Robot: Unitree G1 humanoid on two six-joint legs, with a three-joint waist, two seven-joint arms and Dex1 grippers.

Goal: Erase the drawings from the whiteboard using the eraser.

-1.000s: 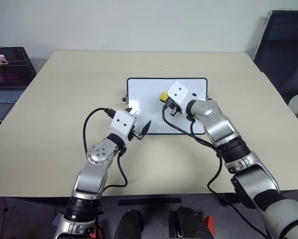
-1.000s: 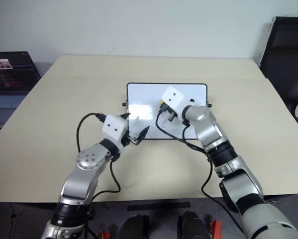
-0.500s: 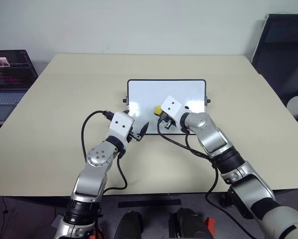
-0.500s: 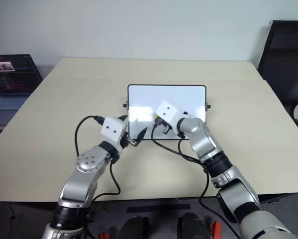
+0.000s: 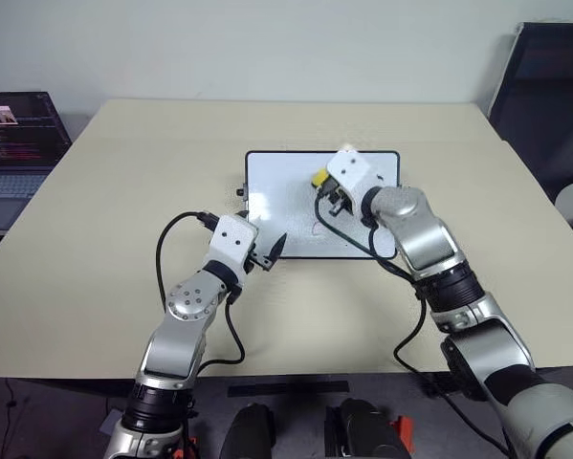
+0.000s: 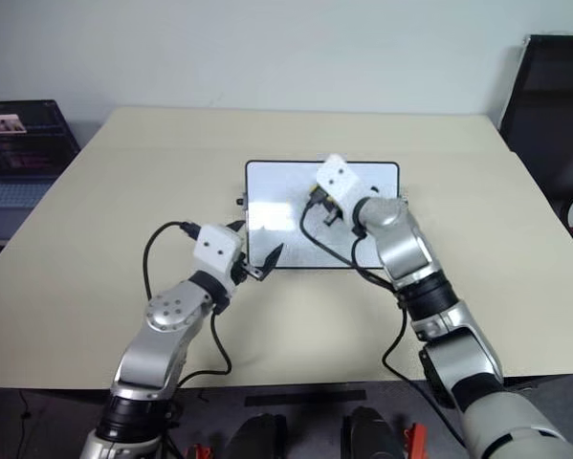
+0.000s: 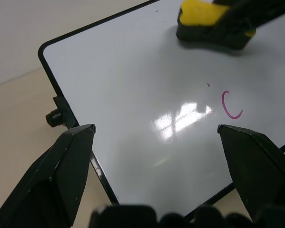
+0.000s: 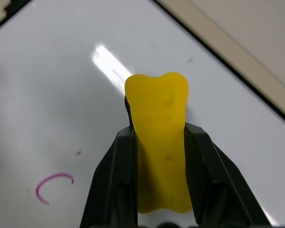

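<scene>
eraser (image 8: 159, 142) in right gripper (image 8: 159, 156) over whiteboard (image 7: 132, 95)

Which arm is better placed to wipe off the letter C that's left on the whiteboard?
The right. Its gripper already clamps the eraser over the whiteboard, near the C. The left gripper is open, holding nothing.

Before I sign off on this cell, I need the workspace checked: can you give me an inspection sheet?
Surface: beige table, bare around the board.
Job's things: whiteboard lies flat mid-table; one reddish "C" remains; yellow eraser over the board's far part.
Clutter: nothing seen.
Grippers: right gripper shut on the eraser; left gripper open, holding nothing, at the board's near left corner.
Cables: black cable loops from each wrist; the right arm's crosses the board's near edge.
Surroundings: laptop left of the table, dark chair to the right.
</scene>
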